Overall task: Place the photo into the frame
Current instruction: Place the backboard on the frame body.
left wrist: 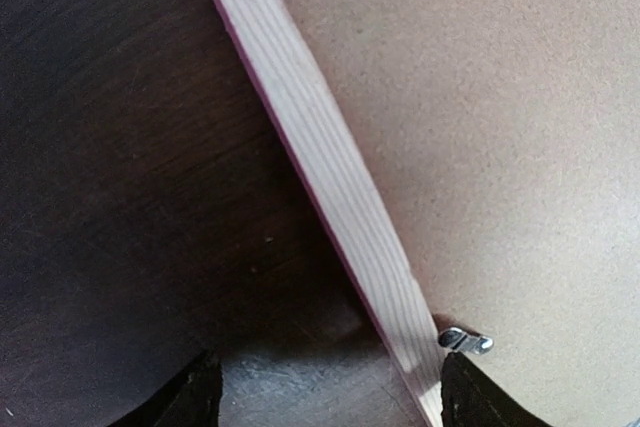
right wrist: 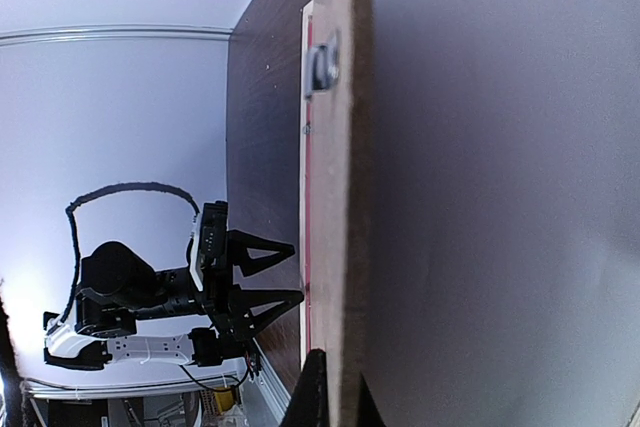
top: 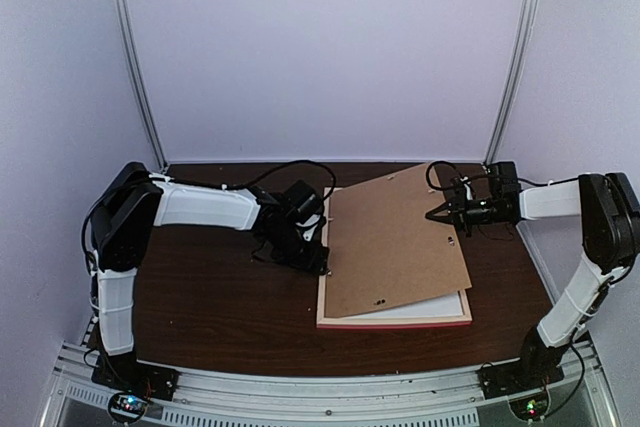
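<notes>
- The frame (top: 395, 321) is lying flat on the dark wooden table (top: 220, 307), right of centre, with its pink edge facing the arm bases.
- A brown backing board (top: 395, 237) is sitting over the frame, turned out of square with it. Its far corner is overhanging the frame's far side, and its right side is standing clear of the frame.
- The right gripper (top: 442, 215) is reaching in from the right and clamping the board's right edge. In the right wrist view the board is showing edge-on, with one dark finger pressing on each face.
- The left gripper (top: 318, 259) is hanging low at the frame's left edge with its jaws standing wide apart, gripping nothing.
- In the left wrist view its fingertips (left wrist: 195, 397) are straddling the frame's pale wood side, one over the table and the other over the board. Whether either tip is touching cannot be told.
- A small metal tab (left wrist: 465, 340) is lying on the board just beside the wood strip, close to the fingertip on that side.
- A white sheet (top: 440, 305) is showing inside the frame, between the board's near edge and the pink rail.
- The photo is not presenting a printed face in any view. Whether the white sheet is the photo or something else cannot be told.
</notes>
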Motion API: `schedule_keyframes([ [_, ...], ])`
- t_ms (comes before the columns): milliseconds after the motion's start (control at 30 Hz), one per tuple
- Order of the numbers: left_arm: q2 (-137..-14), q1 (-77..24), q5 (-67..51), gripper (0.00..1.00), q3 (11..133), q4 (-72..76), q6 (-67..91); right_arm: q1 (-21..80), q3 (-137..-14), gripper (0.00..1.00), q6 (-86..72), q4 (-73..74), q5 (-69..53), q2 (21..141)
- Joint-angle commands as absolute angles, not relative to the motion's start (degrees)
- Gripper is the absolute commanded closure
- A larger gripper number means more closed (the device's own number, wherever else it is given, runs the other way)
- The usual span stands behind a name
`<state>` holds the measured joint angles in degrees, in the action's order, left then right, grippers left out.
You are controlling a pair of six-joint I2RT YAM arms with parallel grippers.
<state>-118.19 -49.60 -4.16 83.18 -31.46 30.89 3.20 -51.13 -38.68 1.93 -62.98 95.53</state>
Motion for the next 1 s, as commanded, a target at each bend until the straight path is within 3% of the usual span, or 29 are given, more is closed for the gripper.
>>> schedule_keyframes([
  [0,-120.7,-49.9,-2.8,0.25,85.3,-31.1,29.8,4.0,-51.8,1.0,-35.4,3.9,-61.7,96.4],
  [533,-122.5,-49.8,3.0,0.24,88.6,-28.7,30.3,4.0,-51.9,1.0,-35.2,4.2,-61.8,96.7],
  [967,-116.0,-49.9,0.0,0.24,82.3,-27.1,32.3,4.0,-52.0,1.0,-34.7,4.7,-61.7,97.0],
])
